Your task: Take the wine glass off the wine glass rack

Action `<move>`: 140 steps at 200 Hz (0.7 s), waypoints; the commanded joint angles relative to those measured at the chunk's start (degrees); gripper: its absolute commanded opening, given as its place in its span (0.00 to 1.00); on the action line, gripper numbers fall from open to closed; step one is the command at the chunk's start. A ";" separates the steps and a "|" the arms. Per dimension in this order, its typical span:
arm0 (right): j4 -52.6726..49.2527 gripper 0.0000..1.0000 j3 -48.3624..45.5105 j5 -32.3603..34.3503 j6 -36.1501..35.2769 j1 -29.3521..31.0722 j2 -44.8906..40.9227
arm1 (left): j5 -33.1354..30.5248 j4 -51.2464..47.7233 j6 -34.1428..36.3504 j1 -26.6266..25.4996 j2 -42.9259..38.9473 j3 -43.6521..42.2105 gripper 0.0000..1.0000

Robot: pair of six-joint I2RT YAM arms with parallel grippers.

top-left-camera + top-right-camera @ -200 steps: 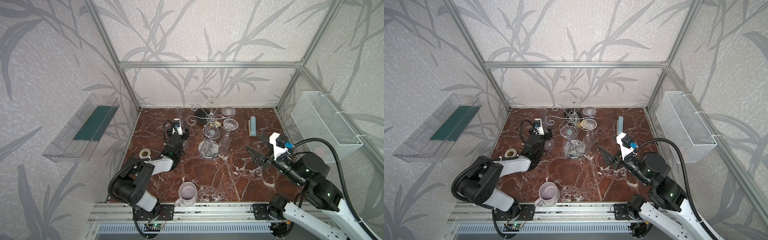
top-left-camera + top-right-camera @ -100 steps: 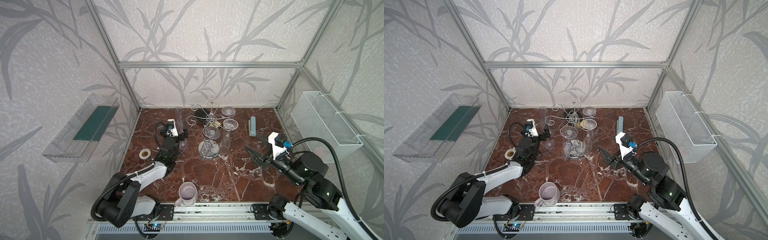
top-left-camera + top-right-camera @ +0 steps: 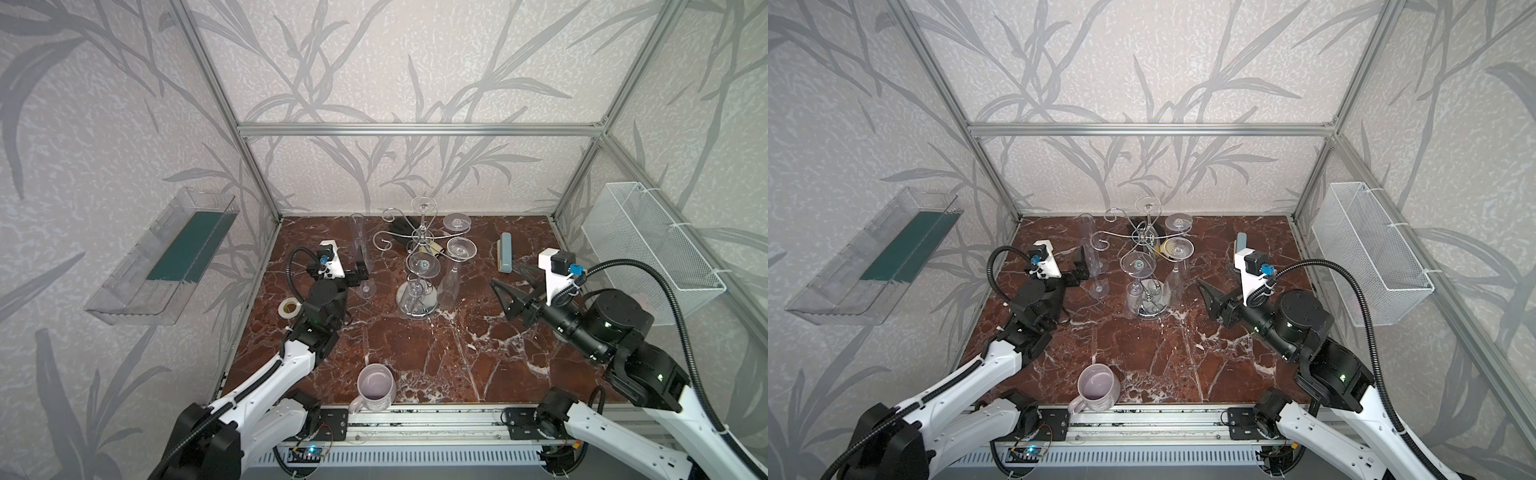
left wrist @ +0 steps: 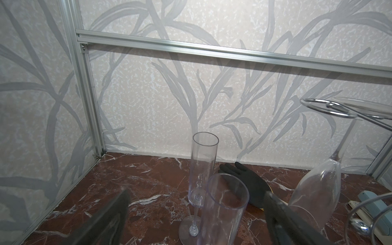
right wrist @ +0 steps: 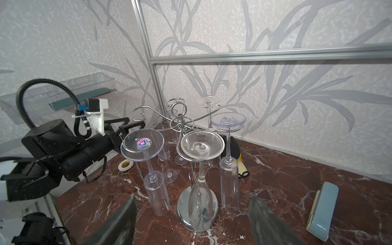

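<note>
The chrome wine glass rack (image 3: 422, 235) (image 5: 180, 122) stands mid-table with several clear glasses hanging upside down, among them a tulip-shaped one (image 5: 199, 191) over its round base. Left of the rack, a clear wine glass (image 3: 358, 241) (image 4: 222, 212) stands upright on the marble. My left gripper (image 3: 360, 272) (image 4: 197, 203) is open, its jaws wide on either side of that glass without touching it. A second upright flute (image 4: 204, 165) stands just behind. My right gripper (image 3: 505, 276) (image 5: 193, 199) hovers open and empty to the right of the rack, pointing at it.
A black glove (image 3: 401, 230) lies behind the rack, and a blue-grey block (image 3: 505, 251) lies at the back right. A tape roll (image 3: 289, 307) sits by the left arm, a lilac mug (image 3: 376, 390) at the front edge. A wire basket (image 3: 648, 249) and a clear shelf (image 3: 166, 257) hang on the side walls.
The left jaws have spread wider off the upright glass, and the left arm has stretched out and changed pose. The right arm has barely moved.
</note>
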 commanded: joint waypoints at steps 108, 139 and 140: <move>14.24 0.76 -6.02 -12.32 39.65 0.22 6.54 | -1.25 -26.52 -8.55 0.10 -21.33 -0.55 0.99; 24.54 0.72 -10.16 -16.80 45.80 0.22 9.26 | -0.82 -26.81 -9.43 0.12 -22.57 -1.17 0.99; 24.84 0.72 -10.22 -16.94 46.00 0.22 9.35 | -0.84 -26.81 -9.46 0.08 -22.58 -1.18 0.99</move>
